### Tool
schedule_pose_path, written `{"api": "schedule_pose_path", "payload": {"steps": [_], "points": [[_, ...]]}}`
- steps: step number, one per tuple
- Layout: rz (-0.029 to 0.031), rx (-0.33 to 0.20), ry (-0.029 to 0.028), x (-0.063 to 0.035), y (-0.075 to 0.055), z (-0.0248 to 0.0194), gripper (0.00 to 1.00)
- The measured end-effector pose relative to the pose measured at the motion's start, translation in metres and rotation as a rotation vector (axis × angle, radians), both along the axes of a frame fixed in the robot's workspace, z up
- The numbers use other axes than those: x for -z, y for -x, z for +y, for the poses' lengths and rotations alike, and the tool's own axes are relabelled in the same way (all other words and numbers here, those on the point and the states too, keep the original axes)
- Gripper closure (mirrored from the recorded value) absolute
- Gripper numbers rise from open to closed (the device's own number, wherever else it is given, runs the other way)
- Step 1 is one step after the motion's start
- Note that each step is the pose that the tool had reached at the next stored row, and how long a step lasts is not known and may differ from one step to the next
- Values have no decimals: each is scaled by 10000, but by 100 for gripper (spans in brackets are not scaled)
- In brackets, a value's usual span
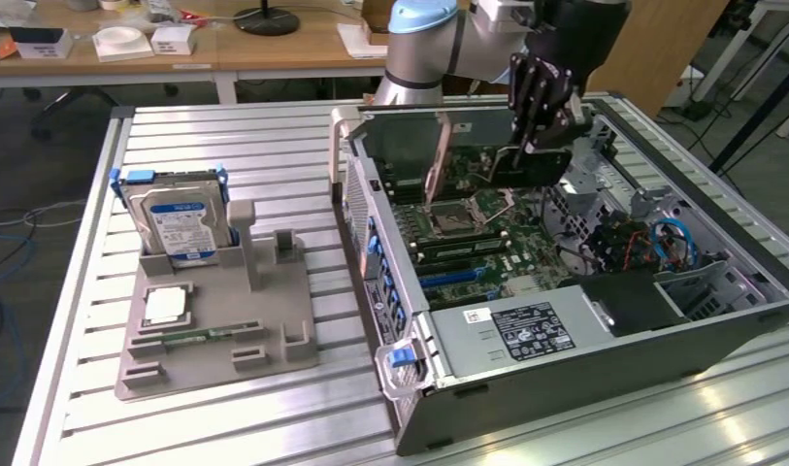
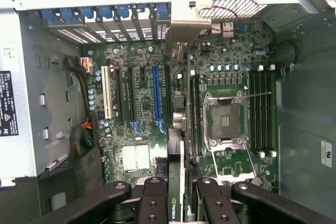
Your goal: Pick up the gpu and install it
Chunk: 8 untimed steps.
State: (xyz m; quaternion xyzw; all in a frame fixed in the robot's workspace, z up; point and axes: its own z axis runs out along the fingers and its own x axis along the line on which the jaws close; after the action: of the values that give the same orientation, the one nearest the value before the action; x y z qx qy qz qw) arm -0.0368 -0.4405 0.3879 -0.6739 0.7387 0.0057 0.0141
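Gpu [image 2: 177,124]: I rate it light, stiff, fragile, best taken by its edges; clamped edge-on in my half-closed gripper [image 2: 177,205] above the motherboard [image 2: 136,103], at the case's [image 1: 602,379] twelve-o'clock end in the exterior view.

Gripper [image 1: 545,144] hangs over the open PC case [image 1: 602,388], at its far end, w/ gpu [image 1: 521,171] upright below it, just above the mobo [image 1: 478,228]. Jaws look clamped on the card's top edge, but it's dark on dark, so hard to be sure. PSU [image 1: 524,330] sits at the case's near end. On the exterior view's left, well apart, a grey fixture [image 1: 213,374] on the tabletop [image 1: 239,427] carries an upright HDD [image 1: 174,223] w/ blue rails and a flat memory stick [image 1: 200,336].
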Motion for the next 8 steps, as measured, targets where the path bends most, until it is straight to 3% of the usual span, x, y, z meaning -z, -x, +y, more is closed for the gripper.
{"api": "schedule_pose_path", "payload": {"steps": [8], "points": [[-40,2,0,63,8,0,74]]}}
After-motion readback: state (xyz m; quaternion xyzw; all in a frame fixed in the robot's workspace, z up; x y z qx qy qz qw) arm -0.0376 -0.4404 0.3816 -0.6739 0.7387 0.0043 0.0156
